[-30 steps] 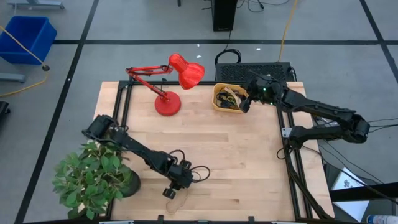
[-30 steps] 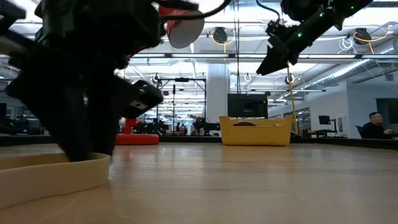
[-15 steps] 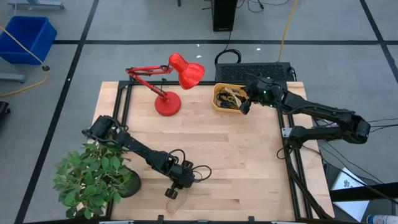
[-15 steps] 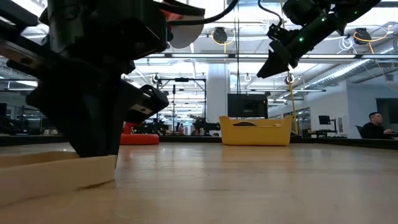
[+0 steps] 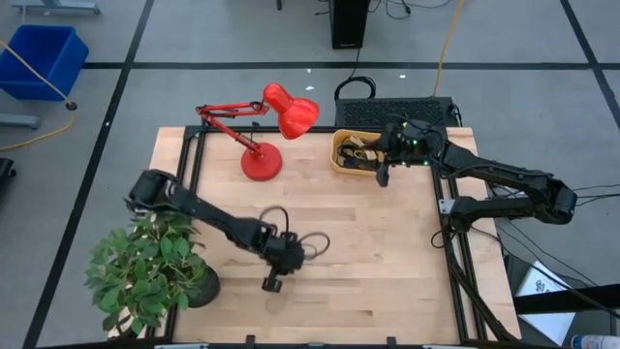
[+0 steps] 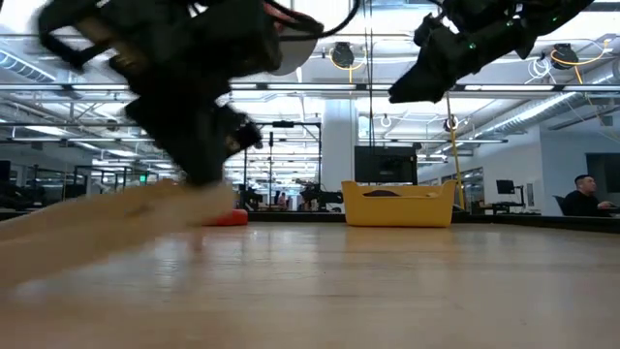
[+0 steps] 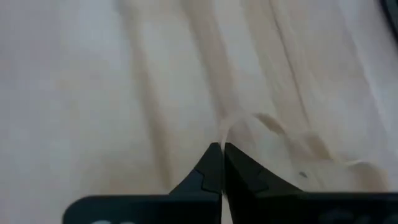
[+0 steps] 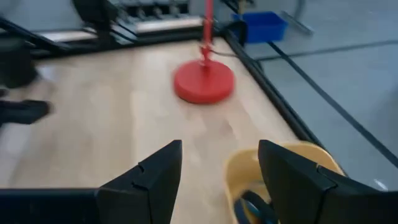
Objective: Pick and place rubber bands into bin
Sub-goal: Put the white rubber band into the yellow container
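The wooden worktop (image 5: 368, 242) fills the middle of the high view, framed by dark rails. At its near left corner stands a leafy potted plant (image 5: 145, 276), and toward the far side a red desk lamp (image 5: 263, 126) rests on its round base, its head tilted toward the bin.

The left arm reaches from beside the plant across the near half of the worktop. Its left tool (image 5: 272, 283) points down over bare wood near the front edge. In the left wrist view the two dark fingers (image 7: 208, 171) are pressed together with no gap, and a thin tan rubber band (image 7: 227, 124) runs out from between their tips, with more of the pale loop trailing blurred over the wood beyond. In the low view this tool (image 6: 199, 145) hangs above the surface with a pale, blurred streak below it.

The right arm stretches in from the right edge to the far side. Its right tool (image 5: 384, 171) hovers just at the near right rim of the bin, fingers partly open with nothing between them, as the right wrist view (image 8: 217, 180) shows.

The bin (image 5: 341, 163), a small orange-yellow tray, sits on the far part of the worktop just right of the lamp head. Several dark and tan rubber bands (image 5: 356, 153) lie tangled inside it.
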Tool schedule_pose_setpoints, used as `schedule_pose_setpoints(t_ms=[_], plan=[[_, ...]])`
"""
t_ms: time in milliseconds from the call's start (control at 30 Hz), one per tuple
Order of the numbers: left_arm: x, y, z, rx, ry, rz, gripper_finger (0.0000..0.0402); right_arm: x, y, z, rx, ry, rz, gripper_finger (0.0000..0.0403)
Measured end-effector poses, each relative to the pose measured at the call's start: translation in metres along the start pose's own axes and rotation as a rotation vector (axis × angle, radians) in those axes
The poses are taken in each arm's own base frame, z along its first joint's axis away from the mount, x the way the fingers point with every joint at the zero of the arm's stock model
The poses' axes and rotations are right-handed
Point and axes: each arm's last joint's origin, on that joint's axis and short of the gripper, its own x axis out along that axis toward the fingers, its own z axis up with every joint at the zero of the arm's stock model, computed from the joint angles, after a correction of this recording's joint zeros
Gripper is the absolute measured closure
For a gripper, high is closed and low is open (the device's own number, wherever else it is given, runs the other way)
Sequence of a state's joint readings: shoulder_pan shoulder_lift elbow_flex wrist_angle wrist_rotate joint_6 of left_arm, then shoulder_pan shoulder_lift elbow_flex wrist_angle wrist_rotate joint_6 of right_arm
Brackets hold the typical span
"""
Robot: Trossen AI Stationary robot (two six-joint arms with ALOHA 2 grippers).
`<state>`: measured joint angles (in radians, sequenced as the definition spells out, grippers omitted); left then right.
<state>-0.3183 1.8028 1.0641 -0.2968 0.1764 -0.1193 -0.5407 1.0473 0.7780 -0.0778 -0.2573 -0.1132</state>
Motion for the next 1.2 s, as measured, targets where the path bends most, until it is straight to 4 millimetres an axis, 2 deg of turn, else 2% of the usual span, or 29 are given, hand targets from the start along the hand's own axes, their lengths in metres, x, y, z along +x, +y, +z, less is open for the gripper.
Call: schedule_pose_setpoints(t_ms=[233, 467, 600, 733, 967, 1200], plan=[[-0.058, 0.038, 0.021, -0.100, -0.220, 0.142, 0.0397, 0.000, 0.004, 0.003, 0.069, -0.027, 0.072, 0.0197], [-0.124, 0.072, 0.037, -0.007, -0.490, 0.476, 0.0397, 0.002, 0.015, 0.006, 0.052, -0.044, 0.115, 0.0197], [-0.151, 0.084, 0.042, -0.018, -0.618, 0.566, 0.0395, 0.004, 0.025, 0.008, 0.045, -0.060, 0.160, 0.0197], [-0.157, 0.089, 0.043, 0.004, -0.656, 0.586, 0.0396, 0.005, 0.038, 0.009, 0.049, -0.062, 0.211, 0.0197], [-0.155, 0.091, 0.043, 0.022, -0.646, 0.574, 0.0397, 0.015, 0.058, 0.017, 0.014, -0.139, 0.293, 0.0197], [-0.156, 0.090, 0.044, 0.054, -0.658, 0.576, 0.0396, 0.045, 0.069, 0.011, 0.075, -0.141, 0.342, 0.0197]])
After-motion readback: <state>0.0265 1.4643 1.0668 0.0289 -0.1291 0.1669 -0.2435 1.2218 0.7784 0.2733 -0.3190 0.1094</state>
